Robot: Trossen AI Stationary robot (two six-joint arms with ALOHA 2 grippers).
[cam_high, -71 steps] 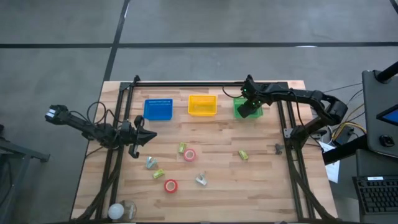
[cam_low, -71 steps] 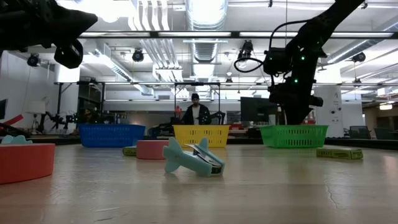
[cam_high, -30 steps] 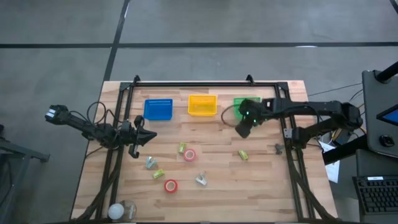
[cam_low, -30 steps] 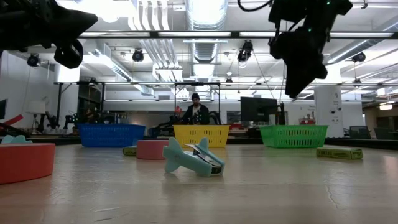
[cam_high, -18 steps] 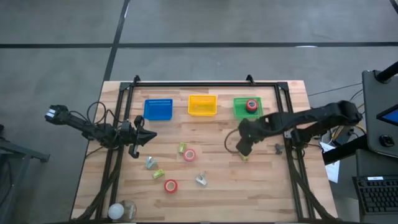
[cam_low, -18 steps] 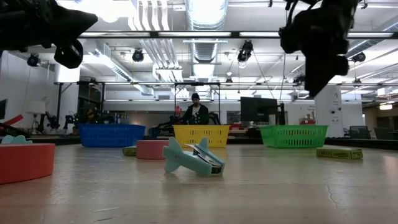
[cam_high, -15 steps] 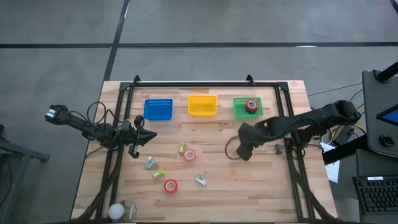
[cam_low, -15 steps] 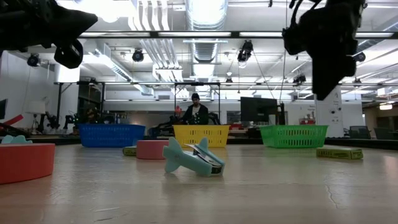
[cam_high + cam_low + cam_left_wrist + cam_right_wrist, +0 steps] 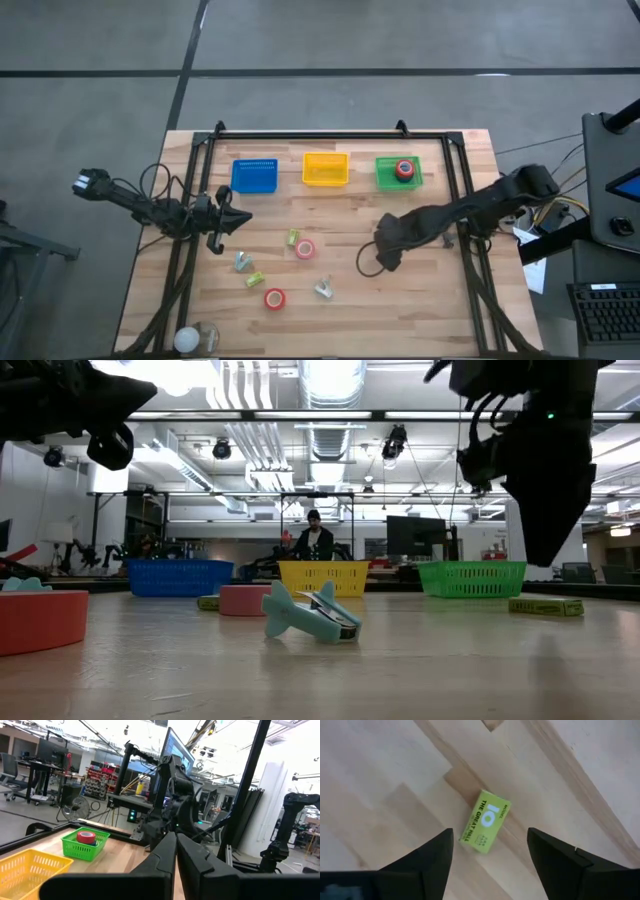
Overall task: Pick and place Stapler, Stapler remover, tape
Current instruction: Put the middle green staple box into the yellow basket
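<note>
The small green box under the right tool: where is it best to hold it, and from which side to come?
Judging by the right wrist view, the green box lies flat on the table, a low rectangle. Best to come straight down and close on its two long sides, across the narrow width. The right tool is open above it; its fingers would probably need some turning to face those sides.

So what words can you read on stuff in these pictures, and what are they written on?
"IO" in big letters, on the green box lying on the table between the right gripper and its open jaws.
"THE GREAT WALL" along that box's edge, as best I can read it.
The smaller print under them is too small to read.
The lit screen in the left wrist view is too blurred to read.
</note>
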